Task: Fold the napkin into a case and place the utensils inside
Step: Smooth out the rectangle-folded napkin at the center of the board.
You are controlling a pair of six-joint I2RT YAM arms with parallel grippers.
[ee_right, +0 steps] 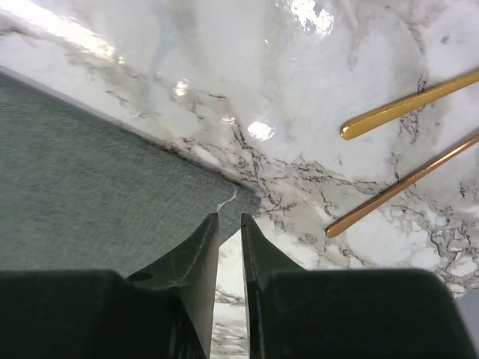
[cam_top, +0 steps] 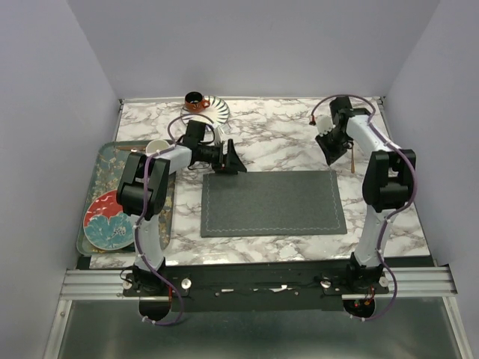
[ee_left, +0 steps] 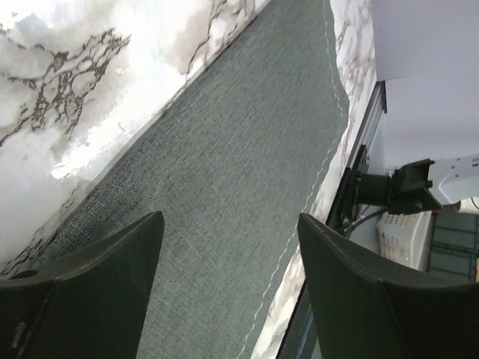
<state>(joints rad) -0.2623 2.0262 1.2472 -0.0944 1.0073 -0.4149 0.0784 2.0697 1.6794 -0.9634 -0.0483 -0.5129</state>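
Note:
The dark grey napkin (cam_top: pixel 273 203) lies flat as a wide rectangle in the middle of the marble table. My left gripper (cam_top: pixel 233 161) hovers at its far left corner, open wide, with only cloth (ee_left: pixel 247 149) showing between the fingers (ee_left: pixel 112 284). My right gripper (cam_top: pixel 331 153) is just above the far right corner (ee_right: pixel 90 194). Its jaws stand a narrow gap apart, and bare marble shows through that gap (ee_right: pixel 229 217). Two gold utensils (cam_top: pixel 350 158) lie on the marble to the right of the napkin; their thin handles (ee_right: pixel 404 105) (ee_right: pixel 397 187) run side by side.
An orange cup (cam_top: pixel 196 99) on a striped saucer (cam_top: pixel 217 112) stands at the back left. A patterned tray (cam_top: pixel 105 161) on the left edge carries a red and blue plate (cam_top: pixel 112 233) and a white cup (cam_top: pixel 157 146).

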